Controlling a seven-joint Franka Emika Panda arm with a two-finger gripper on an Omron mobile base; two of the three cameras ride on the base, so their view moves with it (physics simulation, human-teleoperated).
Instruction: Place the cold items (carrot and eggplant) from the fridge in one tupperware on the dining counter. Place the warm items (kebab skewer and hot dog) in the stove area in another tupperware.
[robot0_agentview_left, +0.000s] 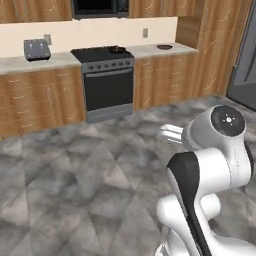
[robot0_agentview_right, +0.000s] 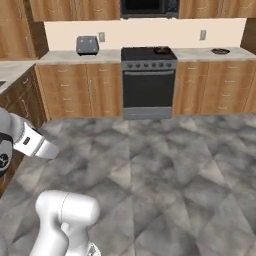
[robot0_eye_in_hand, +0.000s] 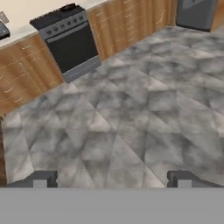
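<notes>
Across the grey tiled floor (robot0_eye_in_hand: 131, 113), against the far wall, stands the black stove (robot0_agentview_left: 107, 82), flanked by wooden base cabinets (robot0_agentview_left: 40, 100). On the stovetop sits a small dark pan (robot0_agentview_right: 161, 50); whether it holds the warm items cannot be told at this range. On the counter right of the stove lies a dark dish (robot0_agentview_right: 220, 51), contents not resolvable. A grey toaster (robot0_agentview_left: 36, 49) stands on the counter left of the stove. Fridge (robot0_eye_in_hand: 197, 13): grey door at the right end of the cabinet run. Gripper (robot0_eye_in_hand: 113, 178) hangs over bare floor, jaws spread wide, nothing between them.
</notes>
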